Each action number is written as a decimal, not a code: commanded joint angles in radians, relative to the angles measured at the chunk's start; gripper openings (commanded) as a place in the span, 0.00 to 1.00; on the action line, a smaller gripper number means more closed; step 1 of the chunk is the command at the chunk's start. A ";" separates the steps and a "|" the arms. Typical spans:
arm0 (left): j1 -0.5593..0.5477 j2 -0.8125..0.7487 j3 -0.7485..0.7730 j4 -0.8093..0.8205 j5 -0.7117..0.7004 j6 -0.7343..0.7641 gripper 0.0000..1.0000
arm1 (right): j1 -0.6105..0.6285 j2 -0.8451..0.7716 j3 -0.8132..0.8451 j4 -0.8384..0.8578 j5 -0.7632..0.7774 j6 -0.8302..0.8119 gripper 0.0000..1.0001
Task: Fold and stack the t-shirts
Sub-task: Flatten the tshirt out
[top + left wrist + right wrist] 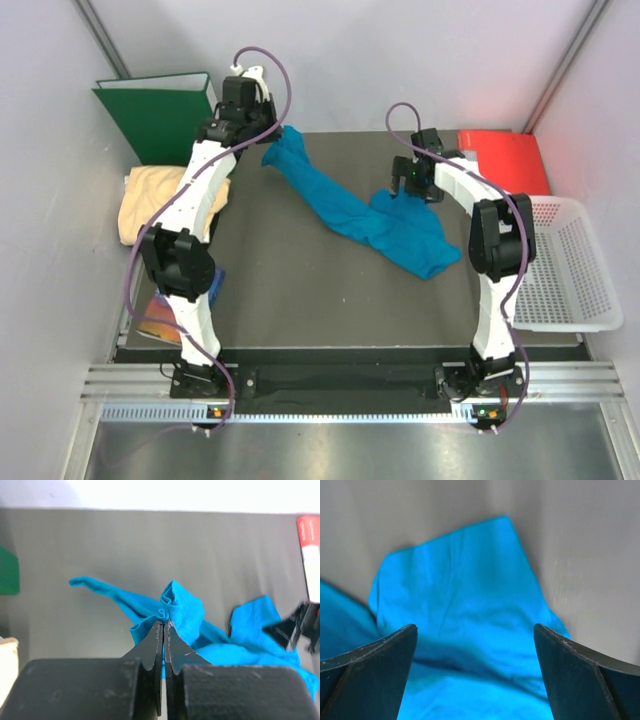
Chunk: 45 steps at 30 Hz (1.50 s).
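The teal-blue t-shirt lies crumpled in a long diagonal band across the dark mat, from the far left toward the right middle. My left gripper is shut on a bunched fold at its far-left end; in the left wrist view the jaws pinch blue cloth between their tips. My right gripper hovers open over the shirt's wider right part, with blue fabric spread below its gap and nothing between the fingers. The pale yellow-orange t-shirt sits bunched at the mat's left edge, partly behind my left arm.
A green binder leans at the back left and a red folder lies at the back right. A white mesh basket stands at the right of the mat. A colourful flat item lies under the left arm.
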 commanded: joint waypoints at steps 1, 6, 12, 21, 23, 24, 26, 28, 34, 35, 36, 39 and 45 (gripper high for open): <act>-0.003 -0.021 -0.065 0.016 0.008 -0.008 0.00 | -0.004 0.063 0.072 0.095 0.083 -0.001 0.99; -0.003 -0.030 -0.066 0.008 0.014 -0.003 0.00 | -0.003 0.160 0.134 0.118 0.145 -0.025 0.98; -0.004 -0.044 -0.076 -0.015 0.004 0.006 0.00 | 0.003 0.247 0.192 0.132 0.100 -0.041 0.40; -0.003 0.002 0.032 -0.067 -0.125 0.024 0.00 | 0.014 0.119 0.227 0.154 0.138 -0.087 0.00; -0.003 0.022 0.072 -0.078 -0.160 0.027 0.00 | 0.013 0.050 0.256 0.161 0.172 -0.102 0.00; -0.003 0.019 0.091 -0.078 -0.174 0.029 0.00 | 0.013 0.021 0.260 0.167 0.184 -0.106 0.00; -0.003 -0.010 0.079 -0.061 -0.199 0.021 0.00 | 0.013 -0.073 0.241 0.187 0.208 -0.113 0.00; -0.003 -0.061 0.017 -0.049 -0.210 0.012 0.00 | 0.013 -0.177 0.191 0.197 0.220 -0.114 0.00; -0.003 -0.289 -0.315 -0.048 -0.305 -0.029 0.00 | 0.013 -0.464 -0.048 0.164 0.197 -0.071 0.00; -0.003 -0.316 -0.389 -0.068 -0.327 -0.043 0.00 | 0.011 -0.493 -0.075 0.142 0.192 -0.051 0.00; -0.003 -0.337 -0.418 -0.137 -0.347 -0.078 0.00 | 0.010 -0.519 -0.120 0.112 0.188 -0.041 0.00; -0.003 -0.405 -0.536 -0.275 -0.383 -0.155 0.00 | 0.011 -0.599 -0.235 -0.003 0.166 -0.016 0.00; -0.003 -0.407 -0.721 -0.444 -0.257 -0.264 0.50 | 0.006 -0.610 -0.438 -0.126 0.065 0.007 0.00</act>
